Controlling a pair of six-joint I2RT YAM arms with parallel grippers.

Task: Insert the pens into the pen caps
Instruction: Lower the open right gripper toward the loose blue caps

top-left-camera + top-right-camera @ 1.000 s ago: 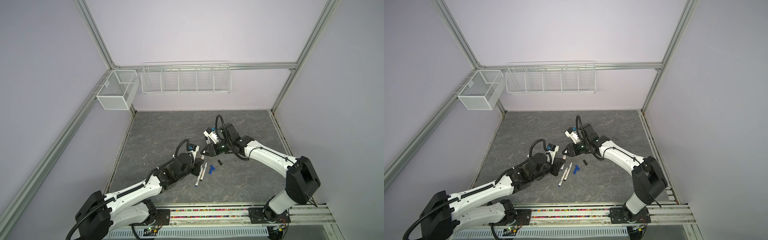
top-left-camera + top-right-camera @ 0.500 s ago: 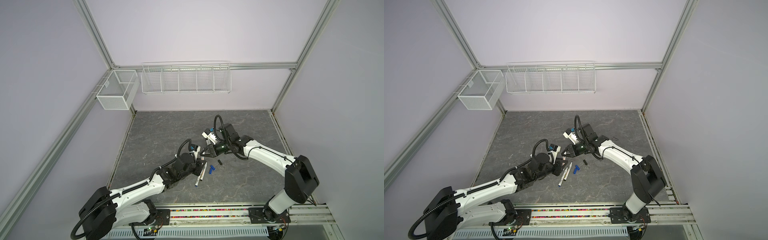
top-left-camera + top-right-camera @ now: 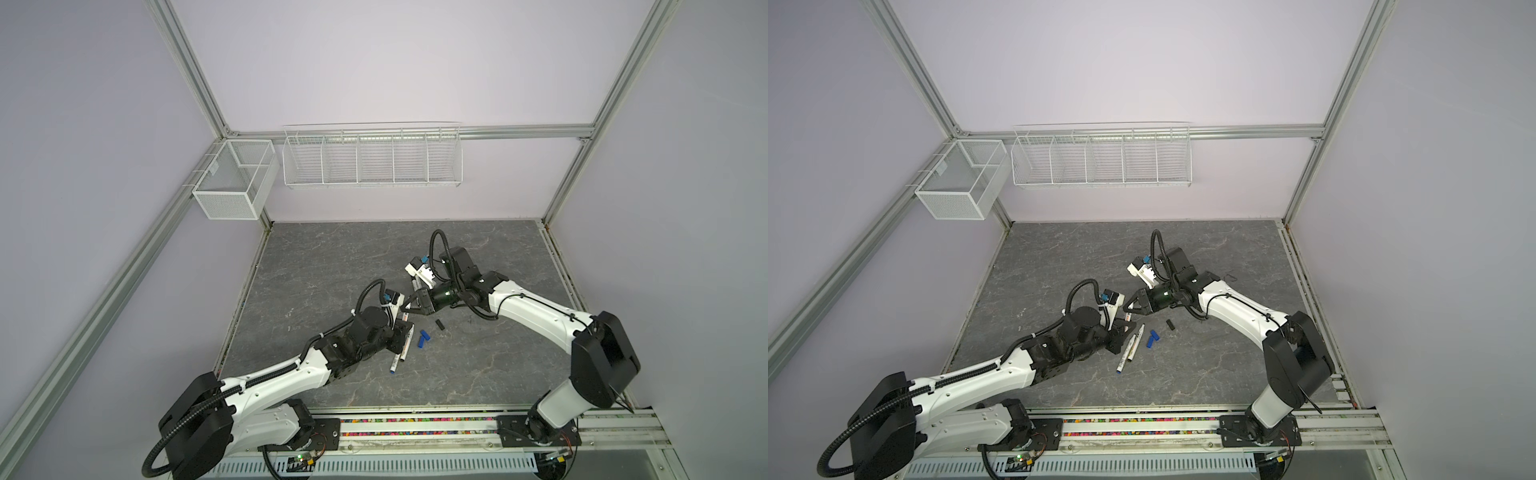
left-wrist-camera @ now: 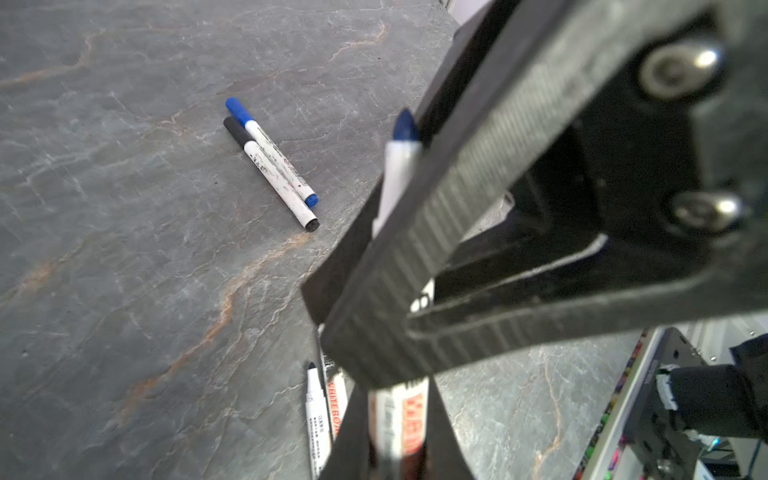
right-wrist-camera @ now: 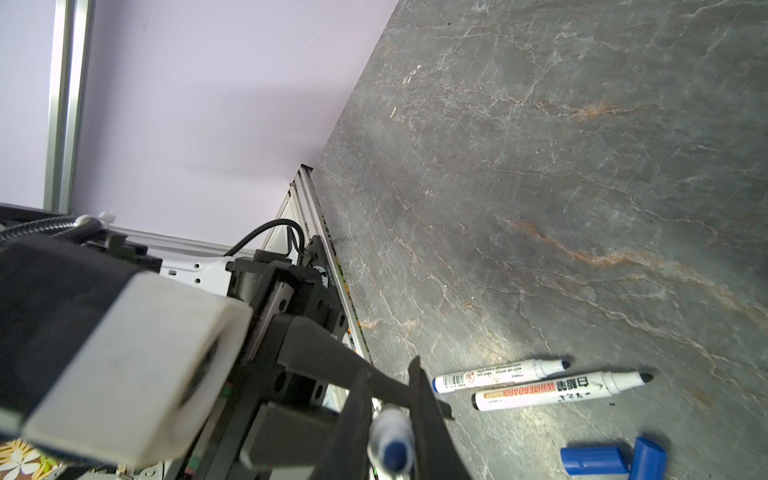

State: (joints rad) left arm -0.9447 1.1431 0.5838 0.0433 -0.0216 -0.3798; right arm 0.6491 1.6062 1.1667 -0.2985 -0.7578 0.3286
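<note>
Our left pincer (image 3: 402, 325) & right pincer (image 3: 410, 308) both clamp one uncapped blue pen (image 4: 400, 166) betw. them: hand-over step, we reckon. Near right pincer, down on bench (image 3: 332, 266): 2 blue caps (image 5: 592, 459). Farther: 2 capped pens (image 4: 270, 162). Next: one pincer frees up, grabs cap, lines w/ tip.

Matt, veined stone-look tabletop (image 3: 332, 257) — smooth white plastic pens (image 5: 500, 375), blue plastic caps (image 5: 592, 459) — and brushed aluminium frame rails (image 3: 519, 131).
</note>
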